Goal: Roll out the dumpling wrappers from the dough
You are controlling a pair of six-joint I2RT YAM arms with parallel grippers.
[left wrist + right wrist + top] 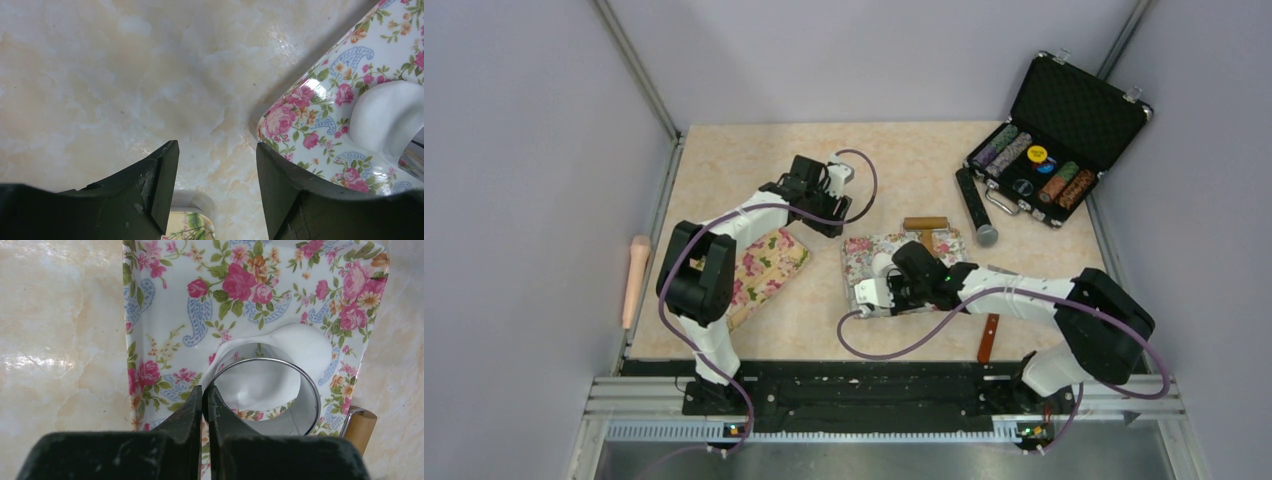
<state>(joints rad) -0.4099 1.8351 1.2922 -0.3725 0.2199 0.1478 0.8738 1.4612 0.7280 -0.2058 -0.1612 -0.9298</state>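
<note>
Tabletop [904,150]: beige marbled surface, both arms reaching over it.
Open black case [1079,95] at the far right corner, with rolls of chips in its base.
Floral tray [165,315] mid-tabletop, under the right arm. A second floral board [769,262] lies to its left, well apart.
White dough [307,347]: pressed flat, lying on the floral tray toward its left side.
Metal ring cutter [310,400]: stands on the dough, which shows inside the ring and beyond its far rim.
Right pincer [205,400]: fingers closed together, pinching the near wall of the ring cutter.
Left pincer [216,147]: fingers spread with nothing between them, over bare tabletop just beside the tray's corner.
Small wooden rolling pin [926,223] lies just beyond the tray's far edge.
</note>
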